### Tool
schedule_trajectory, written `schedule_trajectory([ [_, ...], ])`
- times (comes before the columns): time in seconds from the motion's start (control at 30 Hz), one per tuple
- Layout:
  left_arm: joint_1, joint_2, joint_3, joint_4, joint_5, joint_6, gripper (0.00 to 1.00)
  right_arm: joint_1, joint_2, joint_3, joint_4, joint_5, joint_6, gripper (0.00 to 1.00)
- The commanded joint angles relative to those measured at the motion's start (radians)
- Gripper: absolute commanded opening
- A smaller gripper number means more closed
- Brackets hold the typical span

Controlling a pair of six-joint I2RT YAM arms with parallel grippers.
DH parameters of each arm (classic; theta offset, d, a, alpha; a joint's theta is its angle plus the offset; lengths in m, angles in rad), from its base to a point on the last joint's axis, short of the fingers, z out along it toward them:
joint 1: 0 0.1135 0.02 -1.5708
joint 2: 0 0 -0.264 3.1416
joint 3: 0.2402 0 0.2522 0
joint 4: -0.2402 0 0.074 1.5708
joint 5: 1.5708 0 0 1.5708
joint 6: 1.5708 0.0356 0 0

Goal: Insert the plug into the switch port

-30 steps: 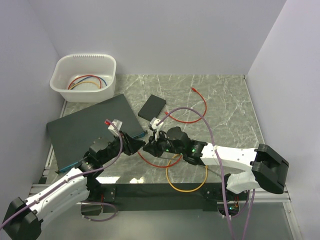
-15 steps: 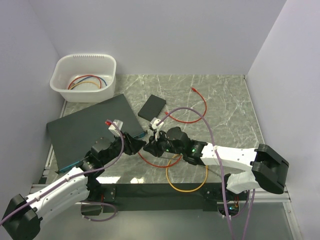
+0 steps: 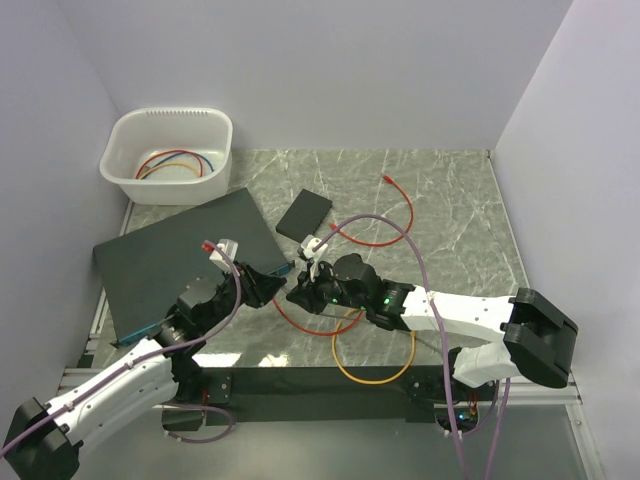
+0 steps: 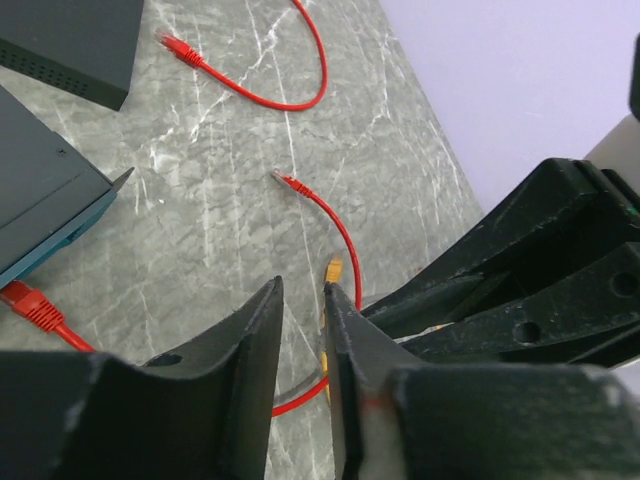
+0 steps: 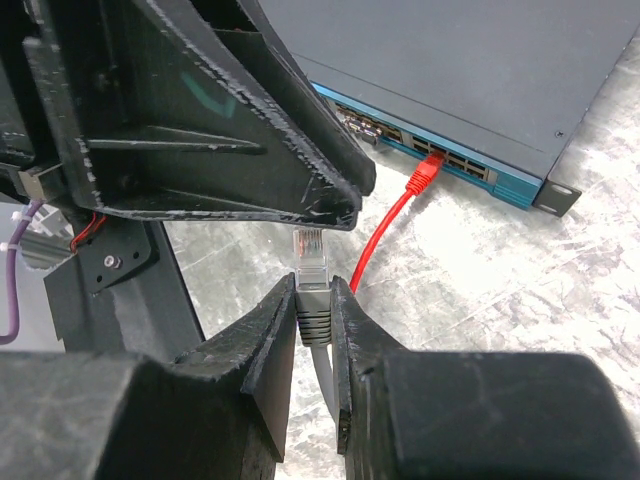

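The red plug sits with its tip in a switch port on the teal front face of the flat black switch; its thin red cable runs down toward me. My right gripper is shut on a grey plug with its clear tip sticking up. My left gripper hangs just above that tip, its jaws a narrow gap apart with nothing between them. Both grippers meet near the switch's right front corner. The red plug also shows at the left wrist view's lower left.
A small black box lies behind the grippers. A loose red cable curls at the back right. A yellow cable loops by the near edge, its plug under my right gripper. A white tub with cables stands back left.
My left gripper's jaws widened briefly, then narrowed again, and its wrist shifted slightly left. The right gripper has kept still with the grey plug.
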Motion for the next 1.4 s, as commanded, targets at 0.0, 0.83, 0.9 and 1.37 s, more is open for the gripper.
schedule_trajectory([
  [0.0,-0.002,0.011,0.006,0.036,-0.009,-0.01,0.29,0.007,0.006,0.021,0.047,0.007,0.001,0.0],
  [0.83,-0.005,0.028,-0.021,0.062,0.045,-0.006,0.34,0.008,0.032,0.035,0.047,0.045,0.007,0.0],
  [0.9,-0.005,0.034,-0.023,0.067,0.045,-0.007,0.34,0.005,0.03,0.033,0.048,0.049,0.007,0.0],
  [1.37,-0.005,0.057,-0.026,0.079,0.065,-0.003,0.19,0.007,0.041,0.04,0.047,0.061,0.012,0.0],
])
